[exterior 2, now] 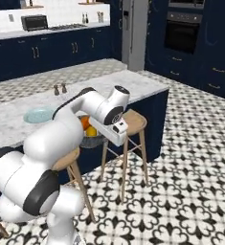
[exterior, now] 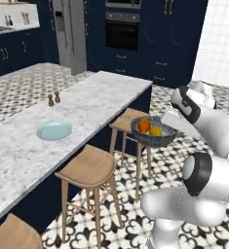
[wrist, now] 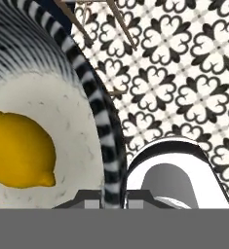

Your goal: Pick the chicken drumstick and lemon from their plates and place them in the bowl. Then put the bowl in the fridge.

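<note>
Both base views look forward over the island counter (exterior: 86,104); hand view hugs the bowl (wrist: 99,121).

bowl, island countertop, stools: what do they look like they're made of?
Rendered scene, so by looks only.
Bowl: dark grey ribbed outside reads as metal or glazed ceramic; the hand view shows a pale speckled, stone-like inside.
Countertop: light grey mottled veining, looks like polished marble or granite.
Stools: tan, matte seats and legs, look like wood.
</note>
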{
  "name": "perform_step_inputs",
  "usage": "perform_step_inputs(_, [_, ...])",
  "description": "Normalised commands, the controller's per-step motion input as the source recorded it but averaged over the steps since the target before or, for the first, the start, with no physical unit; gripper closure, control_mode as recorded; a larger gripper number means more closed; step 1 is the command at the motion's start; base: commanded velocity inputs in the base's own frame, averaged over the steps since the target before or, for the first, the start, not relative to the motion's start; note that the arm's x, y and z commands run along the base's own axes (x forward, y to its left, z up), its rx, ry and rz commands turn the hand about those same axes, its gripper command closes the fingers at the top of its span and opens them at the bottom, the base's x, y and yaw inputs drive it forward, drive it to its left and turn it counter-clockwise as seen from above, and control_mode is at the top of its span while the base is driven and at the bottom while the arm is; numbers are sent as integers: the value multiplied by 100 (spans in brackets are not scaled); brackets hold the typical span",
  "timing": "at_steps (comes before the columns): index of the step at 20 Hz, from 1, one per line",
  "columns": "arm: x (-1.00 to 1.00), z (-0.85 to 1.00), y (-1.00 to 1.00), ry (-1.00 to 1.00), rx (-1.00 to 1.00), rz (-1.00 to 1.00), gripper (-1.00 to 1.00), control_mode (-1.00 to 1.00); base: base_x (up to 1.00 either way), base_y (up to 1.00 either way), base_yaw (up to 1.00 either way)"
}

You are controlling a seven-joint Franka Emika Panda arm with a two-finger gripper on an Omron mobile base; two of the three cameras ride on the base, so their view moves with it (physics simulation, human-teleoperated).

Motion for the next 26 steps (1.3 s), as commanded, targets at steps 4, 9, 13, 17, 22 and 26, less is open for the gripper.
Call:
perform_step_inputs(4, [0, 0, 0, 0, 0, 0, 100, 100, 0, -2, -88])
perform_step_inputs(9, [0, 0, 0, 0, 0, 0, 100, 100, 37, -1, -81])
perform_step_inputs(13, [0, 0, 0, 0, 0, 0, 100, 100, 100, -44, -15])
perform_step_inputs(17, [0, 0, 0, 0, 0, 0, 100, 100, 100, -46, 0])
perform_step_inputs(22, [0, 0, 0, 0, 0, 0, 100, 100, 100, -30, 0])
perform_step_inputs(26, [0, 0, 0, 0, 0, 0, 100, 100, 100, -10, -3])
